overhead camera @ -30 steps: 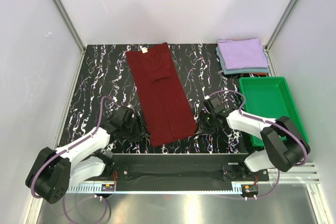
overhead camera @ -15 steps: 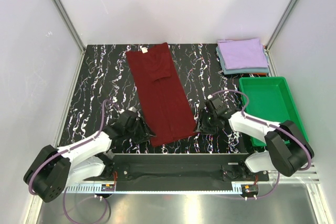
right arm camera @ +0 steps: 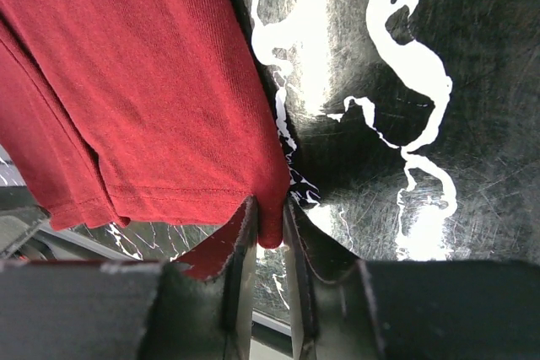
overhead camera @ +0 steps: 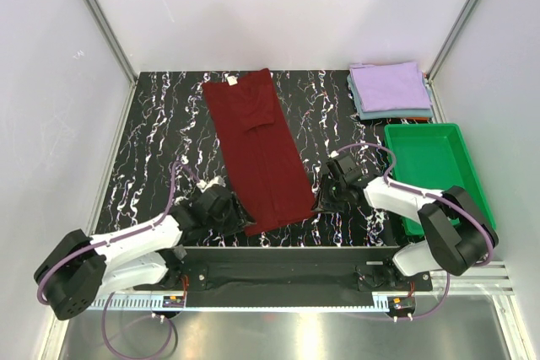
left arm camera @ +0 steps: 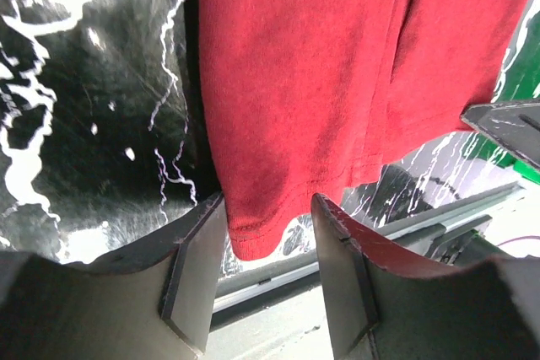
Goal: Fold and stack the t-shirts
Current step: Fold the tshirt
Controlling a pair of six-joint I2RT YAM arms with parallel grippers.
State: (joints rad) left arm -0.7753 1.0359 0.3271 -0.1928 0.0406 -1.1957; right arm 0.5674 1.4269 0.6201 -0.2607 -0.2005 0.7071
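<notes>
A dark maroon t-shirt (overhead camera: 259, 151), folded into a long strip, lies on the black marbled table with its white neck label (overhead camera: 230, 80) at the far end. My left gripper (overhead camera: 239, 223) is open at the strip's near left corner; that corner (left arm camera: 253, 233) sits between the jaws. My right gripper (overhead camera: 319, 201) is shut on the near right corner (right arm camera: 272, 229). Folded lavender (overhead camera: 390, 85) and grey-blue (overhead camera: 396, 112) tees are stacked at the far right.
A green plastic tray (overhead camera: 468, 170) stands at the right edge, just beyond my right arm. The table's near metal edge (left arm camera: 337, 250) runs right under both grippers. White walls enclose the table on three sides.
My left gripper has slid right along the near edge to the shirt's near left corner. My right gripper has stayed at the near right corner.
</notes>
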